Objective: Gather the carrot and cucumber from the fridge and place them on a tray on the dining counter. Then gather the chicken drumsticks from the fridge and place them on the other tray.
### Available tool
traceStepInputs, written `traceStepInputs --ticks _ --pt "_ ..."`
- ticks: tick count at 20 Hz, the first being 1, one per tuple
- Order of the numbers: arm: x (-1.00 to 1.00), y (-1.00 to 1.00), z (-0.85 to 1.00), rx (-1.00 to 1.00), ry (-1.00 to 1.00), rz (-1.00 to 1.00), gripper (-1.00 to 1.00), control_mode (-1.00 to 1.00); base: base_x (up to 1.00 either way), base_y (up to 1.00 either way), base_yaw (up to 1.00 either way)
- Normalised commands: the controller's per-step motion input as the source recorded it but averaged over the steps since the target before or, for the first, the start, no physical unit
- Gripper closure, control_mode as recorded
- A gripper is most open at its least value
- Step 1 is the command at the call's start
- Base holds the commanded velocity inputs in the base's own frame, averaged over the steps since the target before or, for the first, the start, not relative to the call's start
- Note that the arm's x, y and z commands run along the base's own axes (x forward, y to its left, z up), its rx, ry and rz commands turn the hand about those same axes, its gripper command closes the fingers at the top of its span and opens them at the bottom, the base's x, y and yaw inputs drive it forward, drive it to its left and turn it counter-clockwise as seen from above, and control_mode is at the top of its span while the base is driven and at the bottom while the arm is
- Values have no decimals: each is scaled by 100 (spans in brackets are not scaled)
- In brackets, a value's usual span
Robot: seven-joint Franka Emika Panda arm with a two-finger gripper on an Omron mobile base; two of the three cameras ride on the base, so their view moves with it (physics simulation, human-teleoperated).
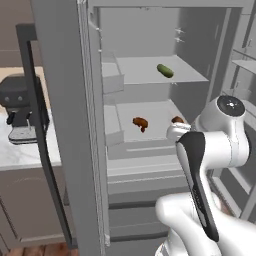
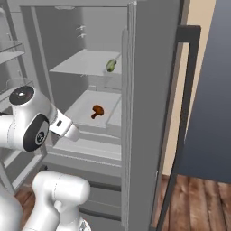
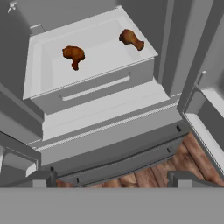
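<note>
Reaching into the open fridge for food.
My gripper hangs wide open and empty; cucumber on the upper shelf, drumsticks below, so I'd raise next.

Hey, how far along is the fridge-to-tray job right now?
Done: the fridge door stands open. In hand: nothing; the end effector is open and empty, looking down at the drawer. Left: the cucumber sits on the upper shelf, both drumsticks lie in the drawer. I can't see the carrot.
</note>
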Motion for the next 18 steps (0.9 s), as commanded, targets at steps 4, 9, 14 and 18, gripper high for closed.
traceStepInputs --ticks 4,9,14,18 --pt "0 0 0 0 0 0 -100 100 6 22 -10" --pt "-2 -3 4 0 -4 -1 -100 -100 0 0 0" --pt "-5 -14 20 0 -12 4 -100 -100 0 0 0" --pt "0 -4 46 -7 0 3 -100 -100 0 0 0"
